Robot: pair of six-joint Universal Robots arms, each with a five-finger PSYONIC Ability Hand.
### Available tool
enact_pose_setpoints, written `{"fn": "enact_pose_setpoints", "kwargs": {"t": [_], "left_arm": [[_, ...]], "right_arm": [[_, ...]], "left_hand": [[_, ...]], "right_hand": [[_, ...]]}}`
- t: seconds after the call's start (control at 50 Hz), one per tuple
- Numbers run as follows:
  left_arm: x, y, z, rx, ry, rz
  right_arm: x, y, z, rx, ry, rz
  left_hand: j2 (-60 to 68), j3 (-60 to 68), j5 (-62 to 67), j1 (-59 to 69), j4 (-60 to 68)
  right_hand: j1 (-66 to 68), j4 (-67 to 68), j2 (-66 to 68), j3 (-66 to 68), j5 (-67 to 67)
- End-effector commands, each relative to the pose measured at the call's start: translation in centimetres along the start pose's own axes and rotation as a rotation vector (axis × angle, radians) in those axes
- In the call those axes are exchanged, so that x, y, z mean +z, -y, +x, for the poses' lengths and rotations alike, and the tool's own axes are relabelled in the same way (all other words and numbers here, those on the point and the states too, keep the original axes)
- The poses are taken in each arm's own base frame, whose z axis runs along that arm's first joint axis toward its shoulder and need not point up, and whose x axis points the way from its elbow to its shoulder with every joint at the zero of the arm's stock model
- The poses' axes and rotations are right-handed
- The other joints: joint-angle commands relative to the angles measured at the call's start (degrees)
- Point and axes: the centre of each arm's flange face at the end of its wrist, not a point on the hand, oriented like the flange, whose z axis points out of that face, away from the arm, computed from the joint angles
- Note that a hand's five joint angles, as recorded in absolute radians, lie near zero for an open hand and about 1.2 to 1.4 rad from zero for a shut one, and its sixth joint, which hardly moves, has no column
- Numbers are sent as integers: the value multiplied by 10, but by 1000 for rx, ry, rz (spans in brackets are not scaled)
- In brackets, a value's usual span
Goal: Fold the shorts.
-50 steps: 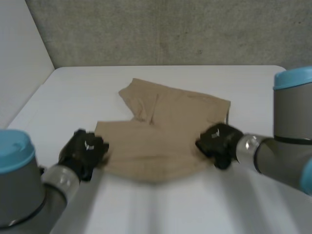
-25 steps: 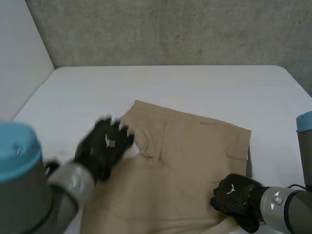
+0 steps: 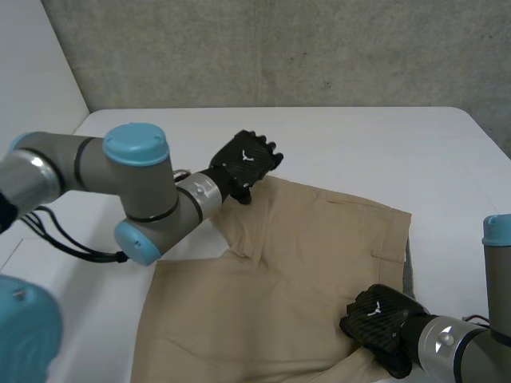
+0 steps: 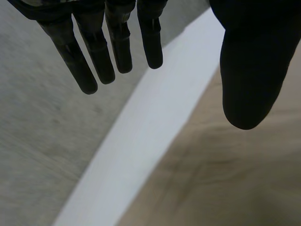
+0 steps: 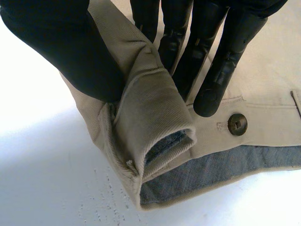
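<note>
The tan shorts (image 3: 295, 255) lie spread on the white table (image 3: 383, 152), reaching down to its near edge. My left hand (image 3: 243, 163) hovers over the far left corner of the shorts. In the left wrist view its fingers (image 4: 94, 61) are straight and apart from the thumb, with nothing between them and the cloth (image 4: 225, 179) below. My right hand (image 3: 379, 319) is at the near right edge of the shorts. In the right wrist view its thumb (image 5: 61, 47) and fingers pinch a rolled fold of the waistband (image 5: 155, 113), beside a brown button (image 5: 236, 124).
A grey wall (image 3: 279, 48) rises behind the table's far edge. Bare table lies to the left of the shorts (image 3: 88, 199) and beyond them. My left arm (image 3: 136, 191) crosses the table's left side.
My left hand let go of the near left edge, opened and swung to the shorts' far left corner. My right hand drew its edge toward the near side, and the shorts spread out.
</note>
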Motion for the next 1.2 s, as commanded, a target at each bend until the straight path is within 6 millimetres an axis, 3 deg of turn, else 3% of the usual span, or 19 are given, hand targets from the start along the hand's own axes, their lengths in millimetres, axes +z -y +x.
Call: {"fn": "enact_pose_setpoints", "kwargs": {"t": [0.02, 0.28, 0.62, 0.68, 0.78, 0.92, 1.06, 1.2], "left_arm": [[7, -15, 14, -70, -143, -94], [6, -15, 15, -88, -177, -135], [8, -41, 16, 64, -151, -245], [8, -42, 16, 64, -149, -248], [7, -43, 9, 81, -103, -283], [3, -44, 4, 88, -63, -322], [-6, -42, 0, 129, -24, -386], [-22, -41, -2, 137, 23, -450]], "right_arm": [[1, 1, 0, -1, -3, 15], [3, -2, -2, -2, -6, 22], [2, -2, -3, 1, -2, 21], [3, -3, -3, 1, -2, 21], [3, -2, -3, -1, -2, 23], [3, -2, -4, -1, 5, 31], [3, -2, -5, -1, 5, 31], [3, -3, -4, 0, 4, 29]], "left_hand": [[37, 36, 32, 38, 34], [73, 72, 67, 74, 69], [34, 33, 28, 35, 30], [86, 85, 80, 87, 82], [316, 315, 310, 317, 312], [459, 458, 454, 460, 456], [540, 539, 534, 541, 536], [540, 539, 534, 541, 537]], "right_hand": [[240, 119, 129, 124, 139], [240, 119, 129, 124, 139], [240, 119, 129, 124, 139], [240, 119, 129, 124, 139], [240, 119, 129, 124, 139], [240, 119, 129, 124, 139], [240, 119, 129, 124, 139], [240, 119, 129, 124, 139]]}}
